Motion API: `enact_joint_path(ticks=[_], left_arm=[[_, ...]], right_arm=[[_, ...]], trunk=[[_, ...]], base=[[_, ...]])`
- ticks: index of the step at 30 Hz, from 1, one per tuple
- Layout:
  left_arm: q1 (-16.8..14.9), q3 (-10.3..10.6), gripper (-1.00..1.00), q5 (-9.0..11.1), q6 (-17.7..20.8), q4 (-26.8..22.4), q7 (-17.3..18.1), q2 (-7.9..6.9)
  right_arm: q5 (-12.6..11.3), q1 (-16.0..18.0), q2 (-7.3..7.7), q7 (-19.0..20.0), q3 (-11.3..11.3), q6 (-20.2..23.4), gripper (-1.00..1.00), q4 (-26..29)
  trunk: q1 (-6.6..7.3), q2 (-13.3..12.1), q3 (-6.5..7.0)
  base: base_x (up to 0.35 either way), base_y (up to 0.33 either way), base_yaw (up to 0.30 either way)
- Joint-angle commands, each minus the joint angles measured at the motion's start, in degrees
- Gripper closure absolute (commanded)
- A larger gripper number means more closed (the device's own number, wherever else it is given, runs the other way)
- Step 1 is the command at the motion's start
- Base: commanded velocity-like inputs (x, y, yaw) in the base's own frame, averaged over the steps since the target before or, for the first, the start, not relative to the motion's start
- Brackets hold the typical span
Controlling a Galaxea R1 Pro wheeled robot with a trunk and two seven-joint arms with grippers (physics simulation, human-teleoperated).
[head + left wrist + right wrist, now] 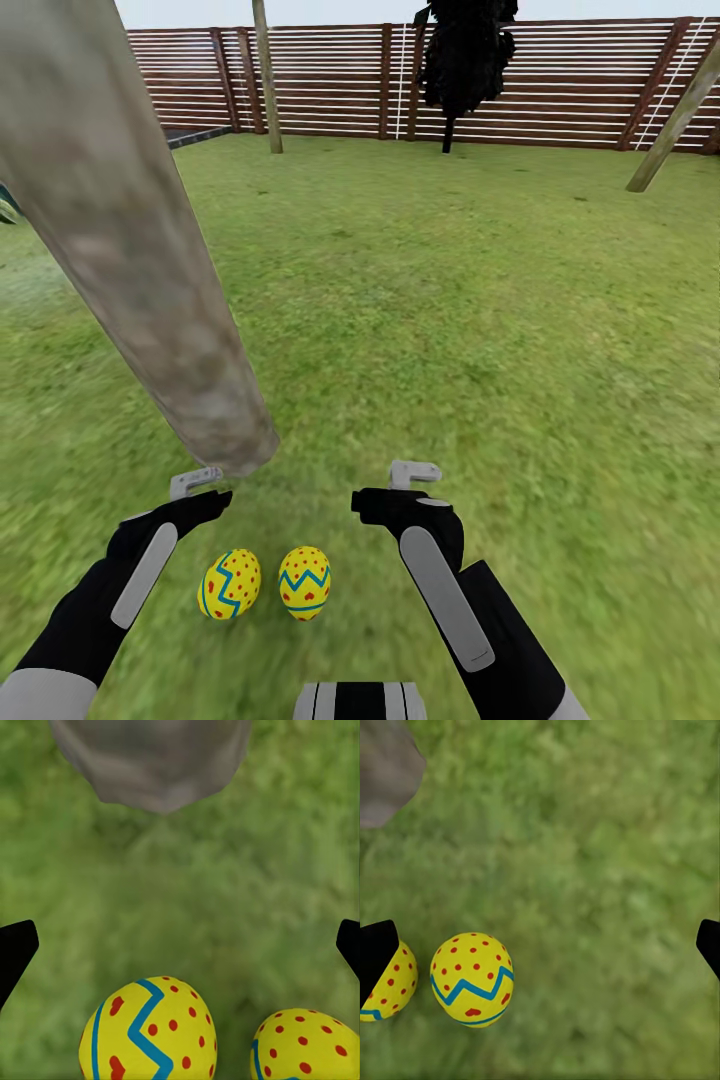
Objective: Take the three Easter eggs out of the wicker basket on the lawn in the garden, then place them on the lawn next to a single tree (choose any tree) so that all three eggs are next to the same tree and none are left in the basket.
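Two yellow Easter eggs with blue zigzags and red marks lie side by side on the lawn (450, 330), one egg (230, 585) to the left and the other egg (305, 582) to the right. They rest just in front of the base of the thick grey-brown tree (150, 290). My left gripper (200, 500) hangs open above the grass between the trunk base (154, 761) and the eggs (148, 1031), holding nothing. My right gripper (395, 500) is open too, to the right of the eggs (471, 979). The third egg and the wicker basket are out of view.
A brown slat fence (560, 85) bounds the garden at the back. In front of it stand a narrow black tree (465, 60), a thin trunk (267, 80) and a leaning trunk (675, 120) at far right. Open grass stretches ahead and to the right.
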State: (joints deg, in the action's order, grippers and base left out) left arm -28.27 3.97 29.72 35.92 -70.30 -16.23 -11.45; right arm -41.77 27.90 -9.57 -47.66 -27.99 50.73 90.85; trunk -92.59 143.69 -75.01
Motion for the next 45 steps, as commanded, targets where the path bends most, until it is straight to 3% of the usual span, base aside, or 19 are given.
enact_joint_path(ticks=[1,4,9,24,45], left_arm=[[-0.03,0.16,-1.0,0.6,0.11,-0.08,-0.56,-0.06],[-0.03,0.16,-1.0,0.6,0.11,-0.09,-0.53,-0.06],[-0.01,0.11,-1.0,0.6,0.09,-0.1,-0.42,-0.06],[0.04,-0.02,-1.0,0.6,0.02,-0.06,-0.58,-0.08],[0.06,-0.14,-1.0,0.6,-0.01,-0.02,-0.4,-0.15]], right_arm=[[-0.5,0.05,-0.01,-0.59,-0.05,0.16,-1.0,0.05],[-0.5,0.05,-0.06,-0.59,-0.05,0.16,-1.0,0.04],[-0.5,0.05,-0.07,-0.51,-0.05,0.16,-1.0,0.03],[-0.5,0.05,-0.09,-0.24,-0.05,0.15,-1.0,0.03],[-0.5,0.05,-0.09,-0.24,-0.08,0.16,-1.0,0.03]], trunk=[[0.01,0.02,-0.05],[0.01,0.02,-0.05],[0.14,-0.05,1.06],[0.14,-0.05,1.06],[0.14,-0.05,1.06]], base=[[0.0,0.0,0.0],[0.0,0.0,0.0],[0.0,0.0,0.0],[-0.01,0.0,0.0],[-0.127,0.002,0.0]])
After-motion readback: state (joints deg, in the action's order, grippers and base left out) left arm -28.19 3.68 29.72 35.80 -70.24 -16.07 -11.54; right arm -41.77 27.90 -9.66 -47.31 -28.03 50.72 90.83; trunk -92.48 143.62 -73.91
